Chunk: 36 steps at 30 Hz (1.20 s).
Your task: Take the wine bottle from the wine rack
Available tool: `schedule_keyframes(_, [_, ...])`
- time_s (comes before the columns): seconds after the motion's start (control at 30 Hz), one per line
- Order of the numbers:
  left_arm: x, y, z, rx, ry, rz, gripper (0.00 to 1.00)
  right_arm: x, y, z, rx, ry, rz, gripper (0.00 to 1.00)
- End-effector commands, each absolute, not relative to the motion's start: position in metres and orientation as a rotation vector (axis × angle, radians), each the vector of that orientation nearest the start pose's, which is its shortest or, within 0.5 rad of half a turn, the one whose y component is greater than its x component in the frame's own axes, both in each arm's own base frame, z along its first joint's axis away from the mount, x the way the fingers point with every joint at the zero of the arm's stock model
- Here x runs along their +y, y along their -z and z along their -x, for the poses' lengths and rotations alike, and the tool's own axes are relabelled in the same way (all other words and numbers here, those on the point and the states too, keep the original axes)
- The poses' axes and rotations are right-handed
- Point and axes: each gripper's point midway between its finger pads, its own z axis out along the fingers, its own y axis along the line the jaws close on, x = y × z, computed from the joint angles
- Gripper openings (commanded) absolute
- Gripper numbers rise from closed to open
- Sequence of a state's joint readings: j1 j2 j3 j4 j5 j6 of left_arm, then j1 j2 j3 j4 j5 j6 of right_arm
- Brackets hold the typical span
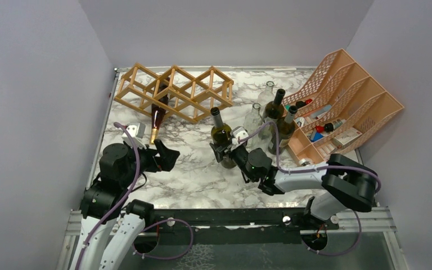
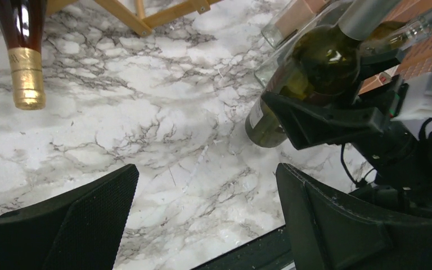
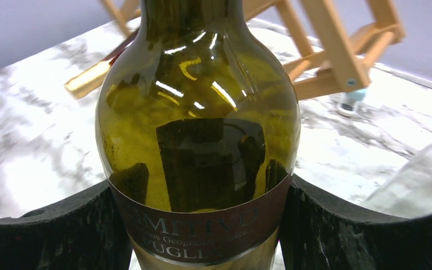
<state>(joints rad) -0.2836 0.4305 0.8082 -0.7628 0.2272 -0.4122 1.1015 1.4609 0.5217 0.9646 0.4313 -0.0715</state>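
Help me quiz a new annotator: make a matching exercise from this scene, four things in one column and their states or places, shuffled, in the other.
Things:
1. gold-capped red wine bottle
2. olive-green bottle
3. left gripper
4. peach mesh file organizer

States or places:
A. upright, clamped by the right gripper
B. open and empty
C. lying in the wine rack, neck pointing toward the arms
D. far right of the scene, small items inside

Pairs: 1-C, 2-A, 3-B, 4-D
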Motion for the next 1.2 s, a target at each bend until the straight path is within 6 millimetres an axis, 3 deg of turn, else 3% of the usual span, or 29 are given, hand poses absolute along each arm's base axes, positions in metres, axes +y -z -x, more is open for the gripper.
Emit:
schedule_keyframes(0.0, [-0.102,-0.269,-0.18,1.881,0.649,-0.001,0.99,0.316,-0.231,-0.292,1.292,-0.466,0.254,0.23])
schedule_keyframes(0.33, [-0.099,-0.267,-0.182,1.882,0.635,0.014,0.99,0.308,-0.223,-0.311,1.163,-0.403,0.173,0.22])
schedule_keyframes(0.73, [-0.1,-0.265,-0.182,1.886,0.635,0.012,0.99,0.31,-0.193,-0.312,1.213,-0.415,0.174,0.24])
schedule_keyframes(0.87, [-0.1,-0.265,-0.182,1.887,0.636,0.011,0.99,0.305,-0.188,-0.309,1.227,-0.416,0.183,0.34])
schedule_keyframes(1.03, [-0.1,-0.266,-0.183,1.885,0.636,0.009,0.99,0.299,-0.186,-0.305,1.238,-0.416,0.18,0.63])
schedule_keyframes(1.17, [-0.101,-0.266,-0.183,1.883,0.638,0.007,0.99,0.296,-0.188,-0.301,1.237,-0.43,0.188,0.76])
